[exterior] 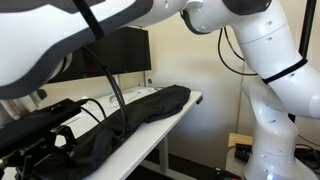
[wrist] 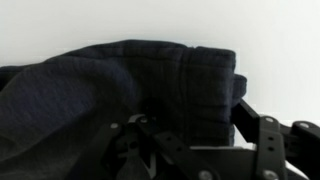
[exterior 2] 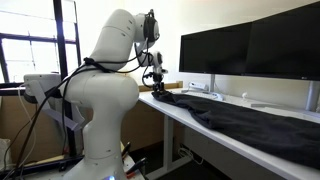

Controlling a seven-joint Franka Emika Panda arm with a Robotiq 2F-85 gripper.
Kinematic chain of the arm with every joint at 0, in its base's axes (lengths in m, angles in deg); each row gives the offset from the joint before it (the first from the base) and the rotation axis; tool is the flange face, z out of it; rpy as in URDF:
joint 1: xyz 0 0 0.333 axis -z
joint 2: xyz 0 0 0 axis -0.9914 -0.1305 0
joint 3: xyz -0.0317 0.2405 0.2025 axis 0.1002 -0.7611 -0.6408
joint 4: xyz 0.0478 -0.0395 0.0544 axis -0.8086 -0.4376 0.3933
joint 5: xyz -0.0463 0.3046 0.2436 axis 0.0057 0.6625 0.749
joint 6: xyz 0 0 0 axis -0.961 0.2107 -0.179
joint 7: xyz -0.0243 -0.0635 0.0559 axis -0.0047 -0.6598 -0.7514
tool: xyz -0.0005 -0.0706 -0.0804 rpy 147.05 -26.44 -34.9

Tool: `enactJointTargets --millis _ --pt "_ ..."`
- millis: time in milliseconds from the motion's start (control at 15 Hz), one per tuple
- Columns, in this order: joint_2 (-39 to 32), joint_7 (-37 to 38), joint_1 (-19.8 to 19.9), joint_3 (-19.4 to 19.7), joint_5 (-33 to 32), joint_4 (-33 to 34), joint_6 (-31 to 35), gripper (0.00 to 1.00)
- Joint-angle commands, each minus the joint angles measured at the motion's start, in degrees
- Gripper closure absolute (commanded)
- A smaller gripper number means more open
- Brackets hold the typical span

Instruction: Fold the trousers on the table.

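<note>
Black trousers point(exterior 2: 250, 125) lie stretched along the white table point(exterior 2: 176, 111); they also show in an exterior view point(exterior: 140, 112). My gripper point(exterior 2: 157, 84) is low over the trousers' end at the table's near corner. In the wrist view the folded, ribbed end of the trousers point(wrist: 190, 80) fills the middle of the picture. The gripper point(wrist: 180, 125) is open, with its fingers spread on either side of that cloth end. The left finger is lost in the dark cloth. In an exterior view the gripper can be seen.
Dark monitors point(exterior 2: 250, 50) stand along the back of the table, also seen in an exterior view point(exterior: 120, 50). Small items point(exterior 2: 215, 90) sit below them. A flat wooden board lies on the stand beside the robot base. Cables point(exterior: 112, 92) hang near the table.
</note>
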Motion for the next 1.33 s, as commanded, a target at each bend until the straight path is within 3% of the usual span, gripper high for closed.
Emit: enactJointTargets --millis 0,333,600,1267 --pt "0.5 0.3 0.6 -0.4 1.8 -1.1 -2.2 0.53" --pt "0.2 -0.1 0.6 -0.4 2.5 -0.9 -1.9 0.85" --pt "2.2 0.9 0.4 -0.1 1.6 -1.5 -1.2 0.9" --pt "7.6 5.1 0.4 0.2 -0.2 -3.4 -0.6 0.88"
